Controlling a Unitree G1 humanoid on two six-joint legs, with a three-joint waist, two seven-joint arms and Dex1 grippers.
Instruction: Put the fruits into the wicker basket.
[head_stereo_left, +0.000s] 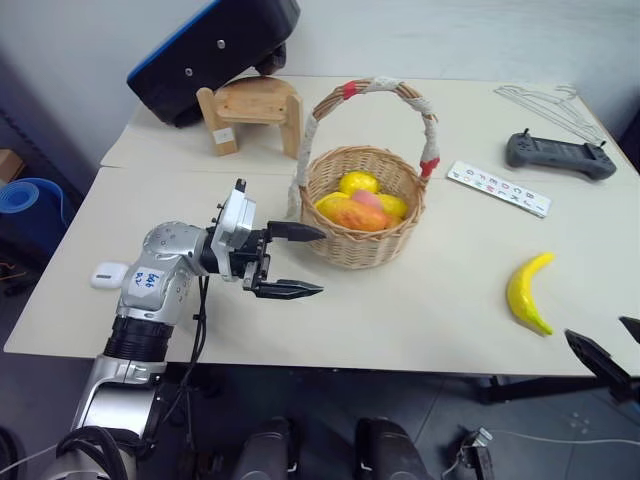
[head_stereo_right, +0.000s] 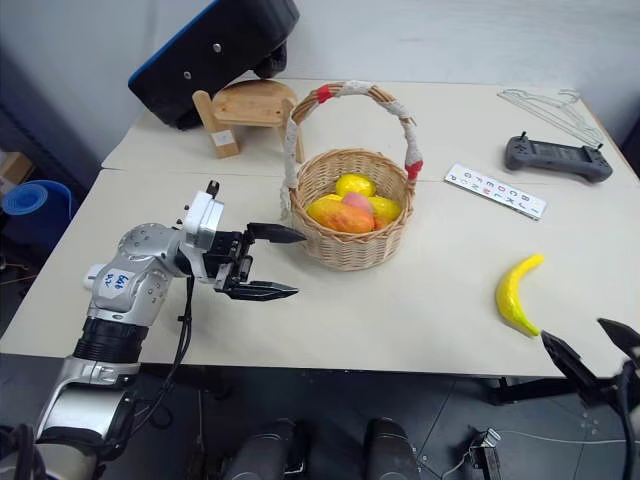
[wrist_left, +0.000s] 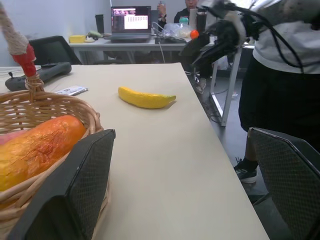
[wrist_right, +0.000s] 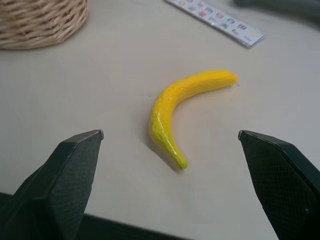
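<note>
The wicker basket (head_stereo_left: 362, 240) stands mid-table holding several fruits: a yellow lemon-like one (head_stereo_left: 358, 183), an orange-red mango (head_stereo_left: 358, 215) and a bit of pink peach (head_stereo_left: 369, 199). A yellow banana (head_stereo_left: 527, 293) lies on the table to the right, apart from the basket. My left gripper (head_stereo_left: 321, 260) is open just left of the basket, pointing at its side with nothing between the fingers. At the table's front right edge my right gripper (head_stereo_left: 594, 328) is open and empty, a little short of the banana (wrist_right: 182, 107), which lies ahead between its fingers.
A wooden stool (head_stereo_left: 250, 110) and a black-and-blue case (head_stereo_left: 215, 50) sit at the back left. A black controller (head_stereo_left: 558, 153), a wire hanger (head_stereo_left: 545, 100) and a printed strip (head_stereo_left: 498, 187) lie at the back right. A small white case (head_stereo_left: 108, 273) rests at the left edge.
</note>
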